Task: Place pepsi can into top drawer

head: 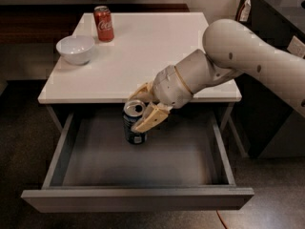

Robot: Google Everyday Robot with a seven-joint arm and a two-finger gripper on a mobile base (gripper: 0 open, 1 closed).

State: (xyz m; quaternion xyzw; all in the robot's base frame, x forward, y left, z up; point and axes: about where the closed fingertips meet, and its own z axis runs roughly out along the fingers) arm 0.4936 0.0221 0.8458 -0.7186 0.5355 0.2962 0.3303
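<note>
Holding the pepsi can (134, 129) upright over the far middle of the open top drawer (138, 197), the gripper (137, 111) has its 2 fingers (151, 117) clamped on the can's sides. This looks like the placing step; next it should settle the can on the drawer floor and release. Whether the base already touches that floor is unclear, and the far finger is partly hidden.

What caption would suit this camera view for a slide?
Robot pincer holds a pepsi can upright over the open top drawer, red can and bowl on the tabletop behind.
</note>
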